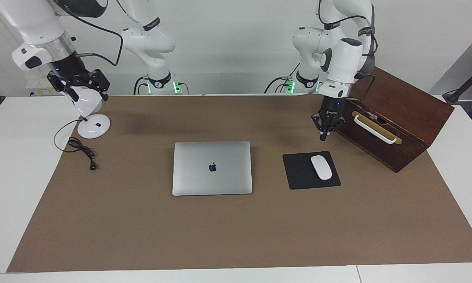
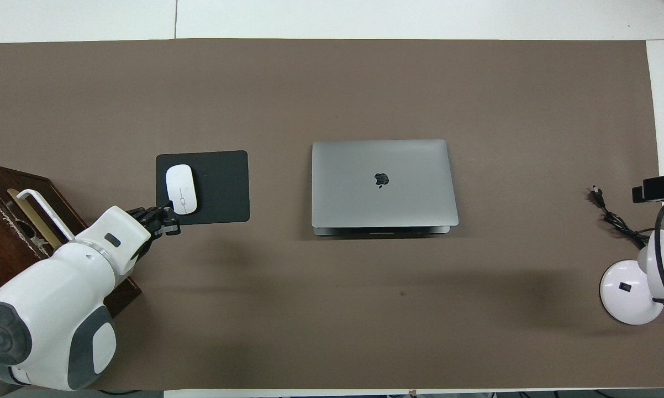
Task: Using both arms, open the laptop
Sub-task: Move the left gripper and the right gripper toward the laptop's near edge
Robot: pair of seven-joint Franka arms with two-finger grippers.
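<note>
Laptop (image 1: 212,168) flanked by bare mat (image 1: 236,228) — approach unobstructed; mouse pad (image 1: 310,170) with mouse (image 1: 321,167) set beside, toward left arm's end.

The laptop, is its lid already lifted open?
Partly: in the overhead view the laptop lies on the brown mat with its lid partly open, its logo facing up, with neither gripper touching it.

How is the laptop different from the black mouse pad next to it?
The laptop is silver-grey with a dark apple logo on its lid, while the mouse pad is plain black. The laptop is the bigger of the two. The mouse pad has a white mouse lying on it, but nothing lies on the laptop. Both are rectangles lying on the brown mat.
</note>
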